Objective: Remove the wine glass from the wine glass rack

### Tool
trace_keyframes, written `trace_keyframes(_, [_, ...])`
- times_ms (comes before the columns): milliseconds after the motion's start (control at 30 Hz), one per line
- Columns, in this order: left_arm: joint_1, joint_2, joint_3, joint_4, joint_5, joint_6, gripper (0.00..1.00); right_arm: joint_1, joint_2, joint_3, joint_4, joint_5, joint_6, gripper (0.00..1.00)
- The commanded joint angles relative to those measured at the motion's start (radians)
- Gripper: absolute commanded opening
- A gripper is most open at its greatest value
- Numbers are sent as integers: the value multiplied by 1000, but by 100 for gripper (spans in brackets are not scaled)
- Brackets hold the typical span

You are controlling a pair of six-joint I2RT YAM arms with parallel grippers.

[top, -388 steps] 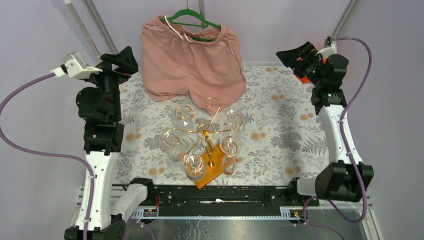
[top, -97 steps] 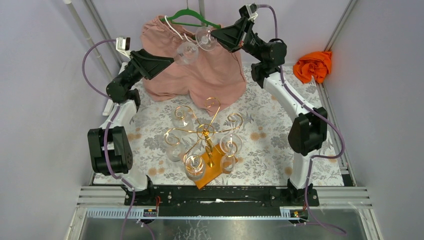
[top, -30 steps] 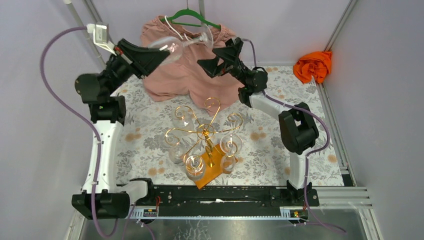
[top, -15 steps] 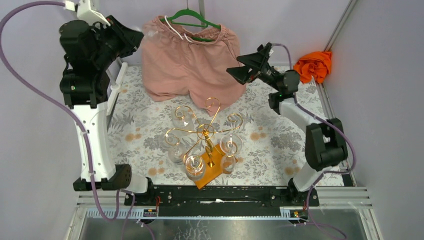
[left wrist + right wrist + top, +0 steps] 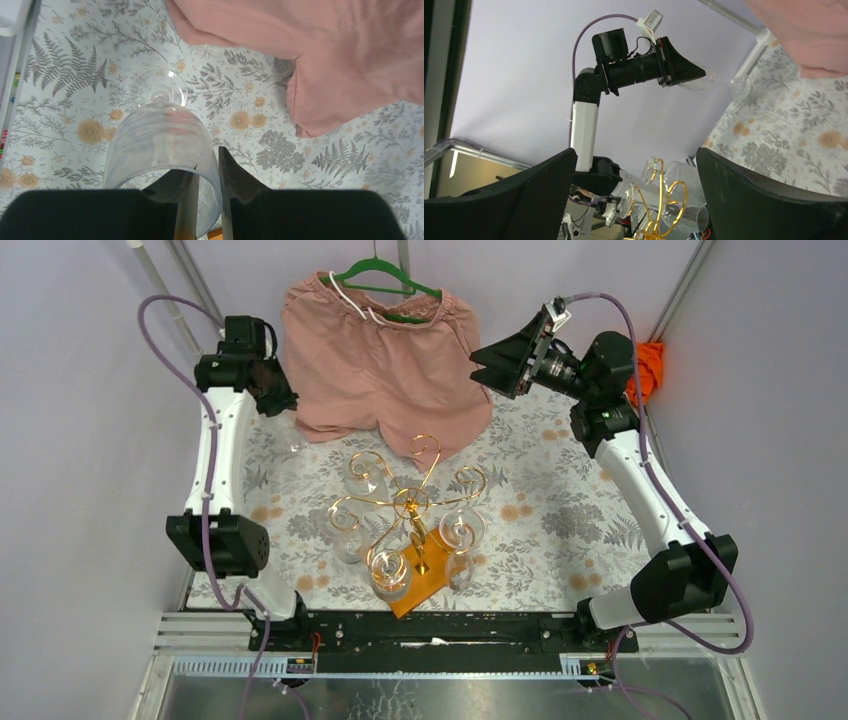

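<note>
One wine glass rack [image 5: 412, 502] carrying perhaps five glasses [image 5: 388, 570], their clear overlaps blurring that count; one wine glass [image 5: 161, 145] off it; one pink shorts [image 5: 385, 360], one green hanger [image 5: 375, 272], one orange cloth [image 5: 650, 360].

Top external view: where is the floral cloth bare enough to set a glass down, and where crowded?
Free: cloth between the wine glass rack and the right arm; a strip between rack and left arm. Crowded: around the rack's hanging glasses, under the pink shorts.
</note>
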Motion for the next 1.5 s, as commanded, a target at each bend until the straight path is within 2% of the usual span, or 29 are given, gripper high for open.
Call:
trace_keyframes(0, [3, 63, -35, 32, 59, 34, 0, -9, -3, 31, -177, -22, -111, 97])
trace_keyframes(267, [3, 180, -115, 97, 116, 8, 0, -22, 9, 14, -179, -30, -118, 97])
trace_keyframes(733, [-1, 199, -220, 269, 205, -31, 0, -28, 18, 3, -160, -18, -124, 96])
trace_keyframes(967, [-22, 243, -252, 329, 196, -36, 0, -28, 23, -19, -134, -4, -108, 95])
trace_keyframes(1433, [-52, 277, -240, 346, 159, -55, 0, -29, 34, -29, -119, -3, -93, 96])
trace_keyframes(1467, [-52, 276, -238, 342, 157, -55, 3, -28, 34, -29, -120, -4, -93, 96])
